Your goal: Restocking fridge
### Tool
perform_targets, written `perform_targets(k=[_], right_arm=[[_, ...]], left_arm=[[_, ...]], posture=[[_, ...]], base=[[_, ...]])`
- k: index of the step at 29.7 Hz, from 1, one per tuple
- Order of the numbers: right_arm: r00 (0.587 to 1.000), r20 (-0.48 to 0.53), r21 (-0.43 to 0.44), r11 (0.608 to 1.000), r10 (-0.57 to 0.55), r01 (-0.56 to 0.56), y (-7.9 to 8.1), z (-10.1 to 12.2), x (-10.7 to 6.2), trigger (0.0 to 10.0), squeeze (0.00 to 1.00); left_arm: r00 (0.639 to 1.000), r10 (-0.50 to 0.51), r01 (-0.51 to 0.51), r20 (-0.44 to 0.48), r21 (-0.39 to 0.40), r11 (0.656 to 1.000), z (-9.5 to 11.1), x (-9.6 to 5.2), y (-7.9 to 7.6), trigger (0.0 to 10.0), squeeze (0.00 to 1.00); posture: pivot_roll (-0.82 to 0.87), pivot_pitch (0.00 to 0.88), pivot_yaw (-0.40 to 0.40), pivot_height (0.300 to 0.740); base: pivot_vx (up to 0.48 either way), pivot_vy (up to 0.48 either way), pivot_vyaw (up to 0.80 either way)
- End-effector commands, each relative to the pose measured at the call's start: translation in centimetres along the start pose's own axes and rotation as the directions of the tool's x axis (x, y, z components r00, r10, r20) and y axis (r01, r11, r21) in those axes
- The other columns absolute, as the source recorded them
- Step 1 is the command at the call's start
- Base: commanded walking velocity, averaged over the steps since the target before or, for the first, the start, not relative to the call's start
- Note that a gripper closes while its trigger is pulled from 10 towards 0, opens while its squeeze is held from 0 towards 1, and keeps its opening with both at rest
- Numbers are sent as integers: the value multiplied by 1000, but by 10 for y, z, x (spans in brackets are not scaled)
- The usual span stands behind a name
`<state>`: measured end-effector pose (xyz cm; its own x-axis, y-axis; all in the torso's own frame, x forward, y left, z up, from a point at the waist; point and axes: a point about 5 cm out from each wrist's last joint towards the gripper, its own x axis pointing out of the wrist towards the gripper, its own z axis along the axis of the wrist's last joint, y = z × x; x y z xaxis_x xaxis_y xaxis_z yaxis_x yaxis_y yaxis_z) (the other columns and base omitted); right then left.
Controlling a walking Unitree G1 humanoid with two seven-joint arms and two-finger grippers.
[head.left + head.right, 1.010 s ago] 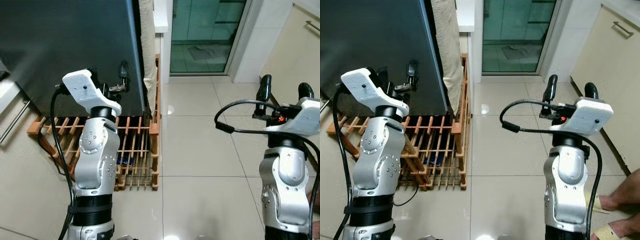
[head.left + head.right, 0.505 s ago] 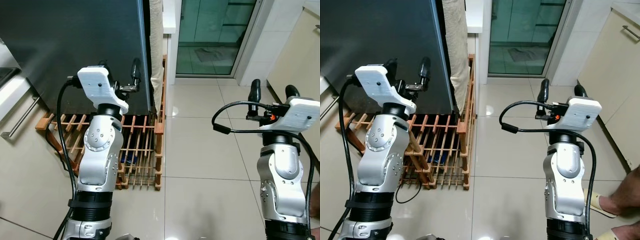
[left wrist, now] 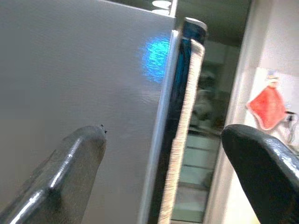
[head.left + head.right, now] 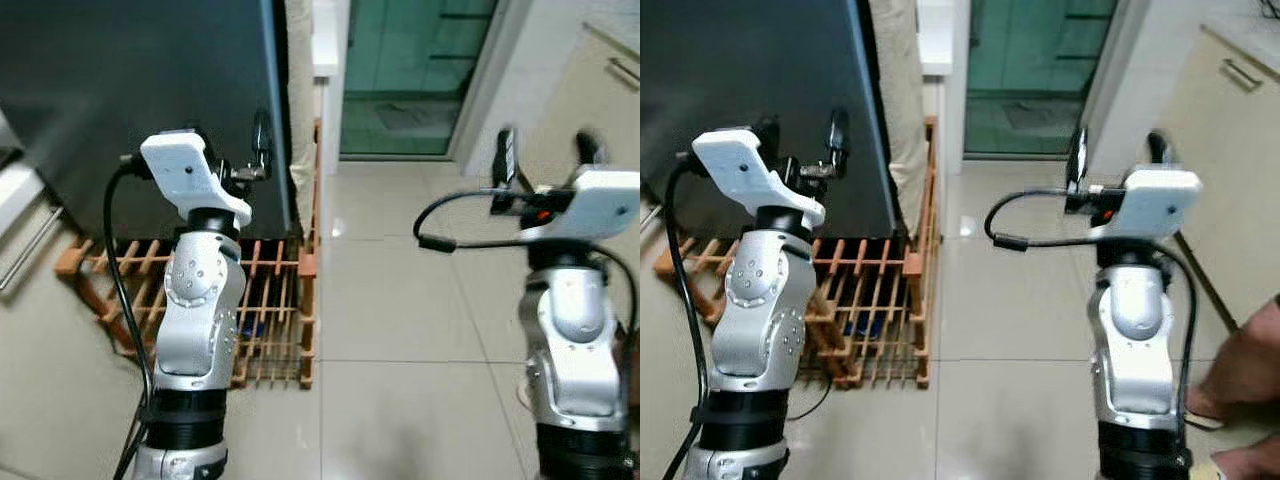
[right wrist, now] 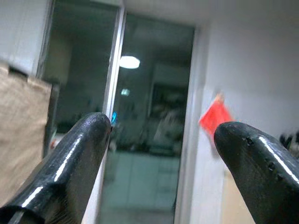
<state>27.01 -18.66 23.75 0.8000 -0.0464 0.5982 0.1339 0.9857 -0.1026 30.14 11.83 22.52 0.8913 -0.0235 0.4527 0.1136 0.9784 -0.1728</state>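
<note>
Fridge (image 4: 130, 90) stands closed at your eleven o'clock; you're on the approach step. Left end effector (image 4: 235, 140) is spread, empty, near its door edge (image 3: 166, 116); next, hook that edge.

Soft, even indoor light is filling the head views, and both are smearing slightly with motion. A pale glare spot is shining on the tiled floor (image 4: 338, 224). The wrist views are running dim and grainy; a blue reflection is glowing on the fridge door (image 3: 70, 84), a ceiling lamp (image 5: 129, 61) is blooming.
</note>
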Motion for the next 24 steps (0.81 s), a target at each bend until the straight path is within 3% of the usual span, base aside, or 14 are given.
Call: perform_targets(k=[1,5,16,24], right_arm=[[1000,-8,-4,1000,16,-16,3,-1,0,10000,0],[999,-26,-10,1000,21,-22,1,-4,-1,10000,0],[997,-63,-6,999,47,-48,5,-10,-3,10000,0],[987,-154,17,999,43,-41,5,-28,-9,10000,0]], left_arm=[[999,0,0,42,1,1000,8,3,-1,10000,0],[999,8,-7,44,-11,1000,7,1,-3,10000,0],[999,37,-38,24,11,999,4,3,0,10000,0],[987,-74,80,-145,40,996,-21,1,-15,10000,0]], posture=[[-182,0,2,740],[-184,0,0,740],[-173,0,-14,740],[-161,0,-9,740]], base=[[401,262,0],[401,260,0],[0,0,0],[0,0,0]])
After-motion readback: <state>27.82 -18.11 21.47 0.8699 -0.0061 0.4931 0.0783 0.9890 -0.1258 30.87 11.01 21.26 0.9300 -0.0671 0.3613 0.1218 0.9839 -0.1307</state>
